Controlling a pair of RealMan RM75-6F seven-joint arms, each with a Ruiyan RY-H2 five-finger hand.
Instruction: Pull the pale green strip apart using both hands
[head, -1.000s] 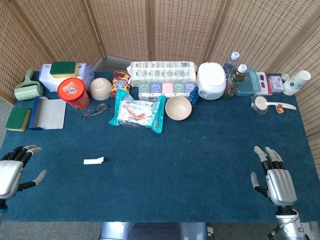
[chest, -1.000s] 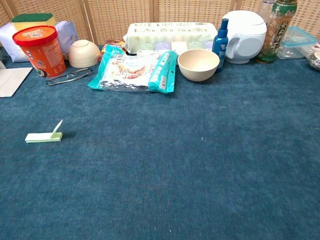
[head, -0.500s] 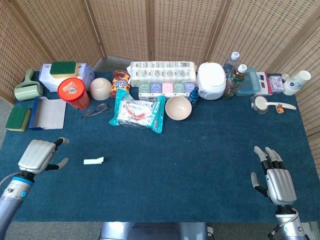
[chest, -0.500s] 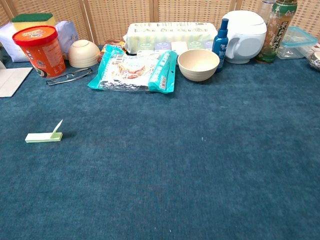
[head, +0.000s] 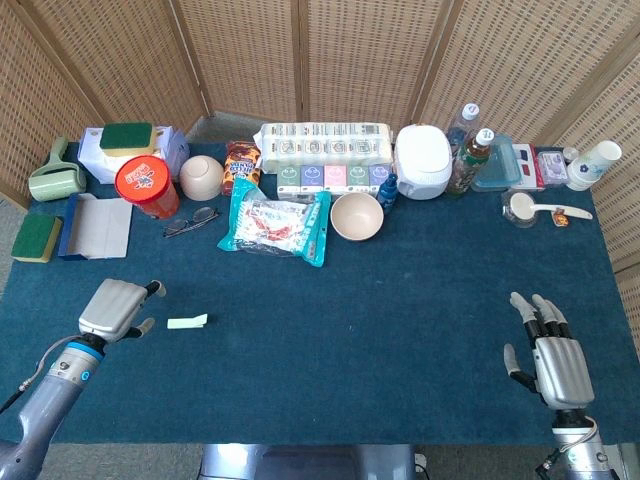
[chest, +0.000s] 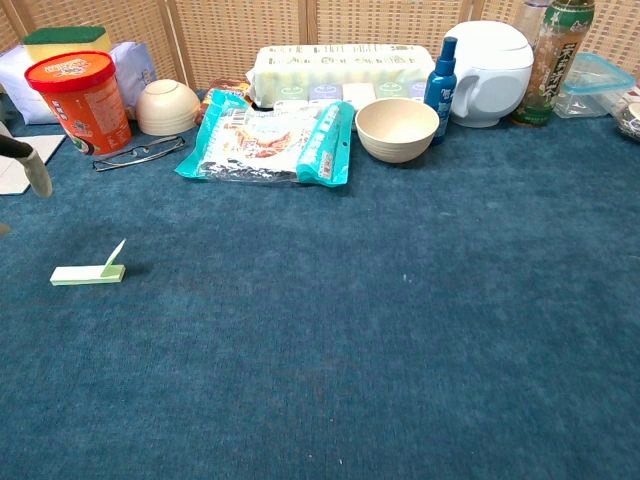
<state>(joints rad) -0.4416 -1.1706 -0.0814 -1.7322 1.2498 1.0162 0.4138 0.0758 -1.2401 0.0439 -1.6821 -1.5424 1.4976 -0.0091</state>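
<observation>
The pale green strip (head: 187, 322) lies flat on the blue table cloth at the left; in the chest view the strip (chest: 88, 274) shows one end flap lifted. My left hand (head: 118, 309) hovers just left of it, holding nothing, fingers pointing toward the strip without touching it. One fingertip (chest: 34, 170) of that hand shows at the left edge of the chest view. My right hand (head: 553, 361) rests open near the front right corner of the table, far from the strip.
Along the back stand a red tub (head: 146, 186), glasses (head: 190, 221), a snack bag (head: 276, 227), a beige bowl (head: 356, 216), a white cooker (head: 422, 162) and bottles (head: 468, 160). An open box and sponge (head: 36, 238) lie at far left.
My left hand has moved from the table's front left edge rightward and inward, now close beside the strip. The right hand and the strip have stayed put.
</observation>
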